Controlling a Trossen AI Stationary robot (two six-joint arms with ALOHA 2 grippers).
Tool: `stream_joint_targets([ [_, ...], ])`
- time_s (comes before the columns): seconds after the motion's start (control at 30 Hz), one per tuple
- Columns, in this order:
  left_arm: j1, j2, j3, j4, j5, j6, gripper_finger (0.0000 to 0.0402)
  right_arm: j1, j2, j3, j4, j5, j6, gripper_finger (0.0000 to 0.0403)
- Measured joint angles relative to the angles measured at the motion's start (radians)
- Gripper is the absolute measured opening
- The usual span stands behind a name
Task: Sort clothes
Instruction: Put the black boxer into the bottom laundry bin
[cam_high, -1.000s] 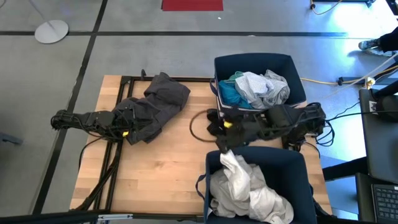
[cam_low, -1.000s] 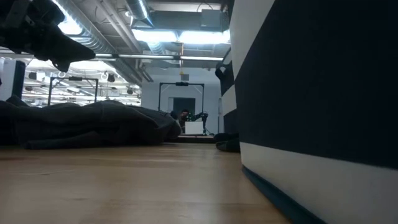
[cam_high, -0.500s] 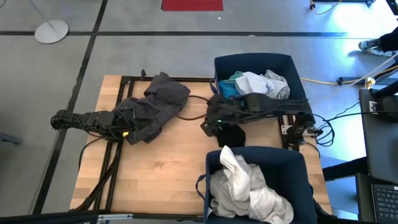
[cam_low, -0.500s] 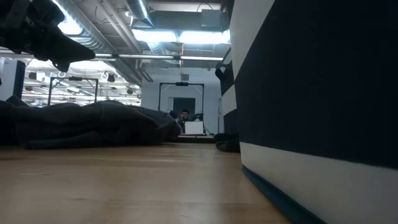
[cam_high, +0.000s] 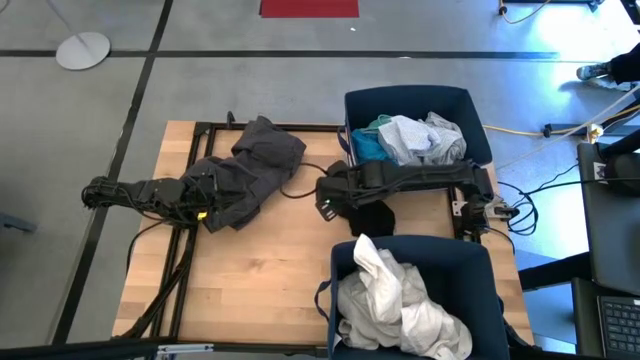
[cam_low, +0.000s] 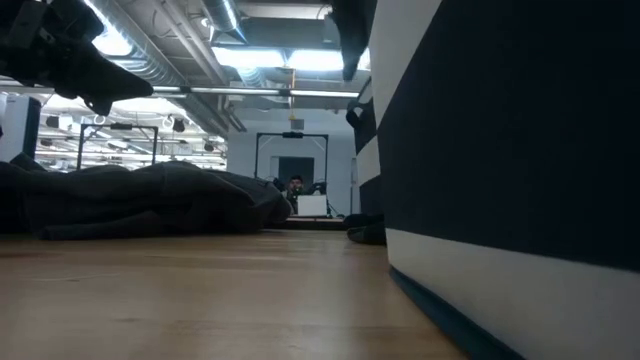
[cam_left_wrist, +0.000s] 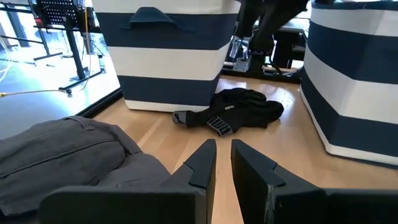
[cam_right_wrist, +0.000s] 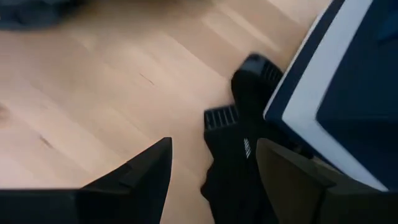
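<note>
Wooden table (cam_high: 250, 270) carrying two navy striped bins: far bin (cam_high: 465, 110) holding turquoise and pale grey-blue clothes (cam_high: 415, 138), near bin (cam_high: 480, 270) heaped with white clothes (cam_high: 395, 305)

Dark grey garment (cam_high: 255, 165) sprawled at the table's left, well apart from both bins

Black garment (cam_left_wrist: 242, 112) lying on the wood between the two bins

Right gripper (cam_right_wrist: 211, 168) stretched out above the table beside the black garment, fingers wide apart, holding nothing

Left gripper (cam_left_wrist: 222, 163) parked at the edge of the dark grey garment, fingers (cam_left_wrist: 202, 165) nearly together with only a slim gap, clamped on nothing visible

Judged mid-sort, two pieces still out of the bins. Next likely needed: lowering onto one loose garment, pinching a fold, lifting clear of a bin rim
</note>
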Motion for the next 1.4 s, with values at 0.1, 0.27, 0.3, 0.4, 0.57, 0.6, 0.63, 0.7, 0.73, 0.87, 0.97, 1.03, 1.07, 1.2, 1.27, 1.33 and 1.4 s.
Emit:
stream_joint_targets([
  [0.1, 0.0, 0.0, 0.0, 0.0, 0.0, -0.001, 0.004, 0.0, 0.006, -0.045, -0.006, -0.006, 0.024, 0.0234],
  [0.27, 0.0, 0.0, 0.0, 0.001, 0.0, -0.001, 0.004, 0.001, 0.005, -0.129, 0.018, -0.015, 0.065, 0.0234],
  [0.3, 0.0, 0.0, 0.0, 0.0, 0.0, -0.002, 0.004, 0.001, 0.006, -0.147, 0.023, -0.016, 0.075, 0.0234],
  [0.4, 0.0, 0.0, 0.0, 0.001, 0.0, -0.004, 0.004, 0.001, 0.005, -0.2, 0.051, -0.021, 0.108, 0.0234],
  [0.57, 0.0, 0.0, 0.0, 0.001, 0.0, -0.004, 0.004, 0.001, 0.004, -0.276, 0.093, -0.037, 0.148, 0.0234],
  [0.6, 0.0, 0.0, 0.0, 0.001, 0.0, -0.004, 0.004, 0.001, 0.005, -0.288, 0.092, -0.042, 0.16, 0.0234],
  [0.63, 0.0, 0.0, 0.0, 0.001, 0.0, -0.004, 0.004, 0.001, 0.005, -0.298, 0.093, -0.042, 0.17, 0.0234],
  [0.7, 0.0, 0.0, 0.0, 0.001, 0.0, -0.004, 0.004, 0.001, 0.004, -0.32, 0.107, -0.042, 0.194, 0.0234],
  [0.73, 0.0, 0.0, 0.0, 0.001, 0.0, -0.004, 0.004, 0.001, 0.004, -0.336, 0.116, -0.042, 0.208, 0.0234],
  [0.87, 0.0, 0.0, 0.0, 0.001, 0.0, -0.004, 0.004, 0.002, 0.004, -0.404, 0.16, -0.042, 0.248, 0.0234],
  [0.97, 0.0, 0.0, 0.0, 0.001, 0.0, -0.004, 0.004, 0.002, 0.004, -0.46, 0.2, -0.042, 0.269, 0.0234],
  [1.03, 0.0, 0.0, 0.0, 0.0, 0.0, -0.004, 0.004, 0.002, 0.004, -0.494, 0.233, -0.038, 0.274, 0.0234],
  [1.07, 0.0, 0.0, 0.0, 0.0, 0.0, -0.004, 0.004, 0.002, 0.004, -0.51, 0.25, -0.028, 0.274, 0.0234],
  [1.2, 0.0, 0.0, 0.0, 0.0, 0.0, -0.004, 0.004, 0.002, 0.004, -0.568, 0.312, 0.054, 0.274, 0.0234],
  [1.27, 0.0, 0.0, 0.0, 0.0, 0.0, -0.004, 0.004, 0.001, 0.004, -0.596, 0.337, 0.082, 0.278, 0.0234],
  [1.33, 0.0, 0.0, 0.0, 0.0, 0.0, -0.004, 0.004, 0.001, 0.004, -0.621, 0.385, 0.095, 0.277, 0.0234],
  [1.4, 0.0, 0.0, 0.0, 0.0, 0.0, -0.004, 0.004, 0.001, 0.004, -0.652, 0.43, 0.102, 0.275, 0.0234],
])
